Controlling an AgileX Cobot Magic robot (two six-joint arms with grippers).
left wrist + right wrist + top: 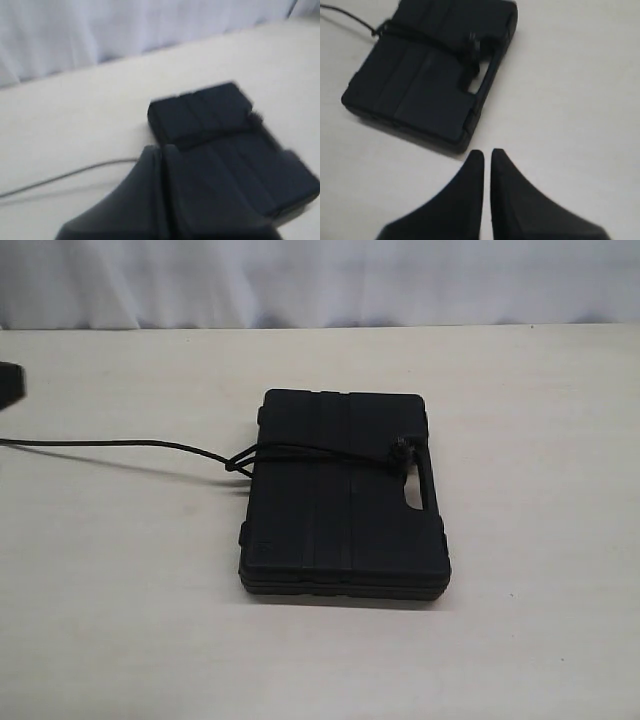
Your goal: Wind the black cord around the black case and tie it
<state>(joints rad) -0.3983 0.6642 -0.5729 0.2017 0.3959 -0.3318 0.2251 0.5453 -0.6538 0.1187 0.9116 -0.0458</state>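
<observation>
Status: black cord (150, 445) looped across black case (345, 495) on bench (120, 620).
Cord tail exits toward 9 o'clock. Both clenched: left end effector (161, 149), right end effector (487, 154).

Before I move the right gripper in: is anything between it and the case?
Nothing visible. Only bare table lies between the shut right gripper and the case. The cord crosses the case farther off, clear of that gap.
</observation>
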